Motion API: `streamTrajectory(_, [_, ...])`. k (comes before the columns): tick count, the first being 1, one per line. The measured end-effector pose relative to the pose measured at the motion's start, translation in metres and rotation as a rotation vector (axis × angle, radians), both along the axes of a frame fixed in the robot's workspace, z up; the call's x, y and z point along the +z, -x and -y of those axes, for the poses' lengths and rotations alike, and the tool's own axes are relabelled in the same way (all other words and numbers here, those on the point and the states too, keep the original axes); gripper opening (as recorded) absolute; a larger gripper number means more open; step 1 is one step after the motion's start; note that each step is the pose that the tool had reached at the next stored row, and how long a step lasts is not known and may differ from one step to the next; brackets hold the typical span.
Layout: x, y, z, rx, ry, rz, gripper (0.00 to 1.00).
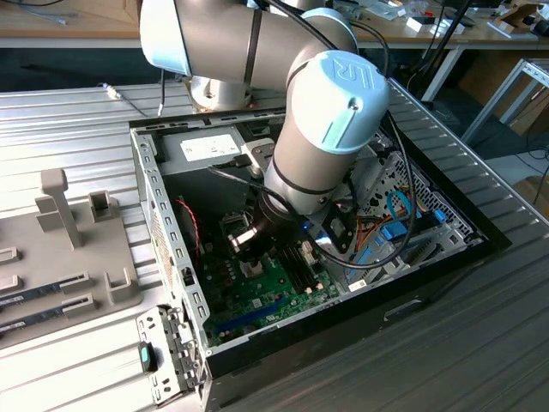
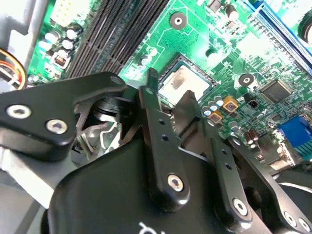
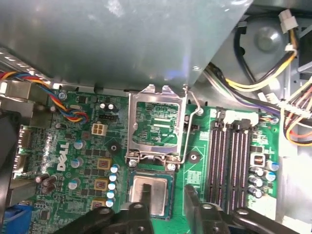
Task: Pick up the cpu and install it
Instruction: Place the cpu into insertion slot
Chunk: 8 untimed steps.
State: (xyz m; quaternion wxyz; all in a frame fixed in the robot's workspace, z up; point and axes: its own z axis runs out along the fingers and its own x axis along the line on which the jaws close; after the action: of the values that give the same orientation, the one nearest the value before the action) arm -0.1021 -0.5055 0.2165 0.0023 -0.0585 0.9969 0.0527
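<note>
The gripper (image 3: 166,191) hangs low over the motherboard (image 3: 73,146) with its two black fingers (image 3: 191,195) spread apart and clamped on nothing. The cpu (image 3: 156,187) lies flat in its socket between and just under the tips. One tip overlaps the chip's silvery top and the other stands off past its edge; whether either touches it cannot be told. Right beside the chip the hinged metal load plate (image 3: 156,122) is swung open, and its wire lever (image 3: 187,131) is raised along one side. The black memory slots (image 3: 229,161) run near the socket, and a bundle of coloured wires (image 3: 68,107) crosses the board's far corner under a grey metal panel (image 3: 122,39). The second wrist view looks along the gripper (image 2: 169,87) itself. Its body hides part of the cpu (image 2: 187,83), and a dark soldered chip (image 2: 275,90) and a blue connector (image 2: 295,134) lie further out. In the exterior view the arm (image 1: 326,112) reaches down into the open computer case (image 1: 171,257), and a grey fixture tray (image 1: 77,232) sits on the table at the exterior view's left.
</note>
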Motion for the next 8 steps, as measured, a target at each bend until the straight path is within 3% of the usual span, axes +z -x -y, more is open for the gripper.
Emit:
streamTrajectory(3, [0.0003,-0.0063,-0.0001,0.000,-0.0001,-0.0051,0.27])
streamTrajectory(6, [0.0004,-0.0189,-0.0006,0.000,-0.0003,-0.0197,0.11])
streamTrajectory(8, [0.0003,-0.0255,-0.0017,0.000,-0.0010,-0.0258,0.11])
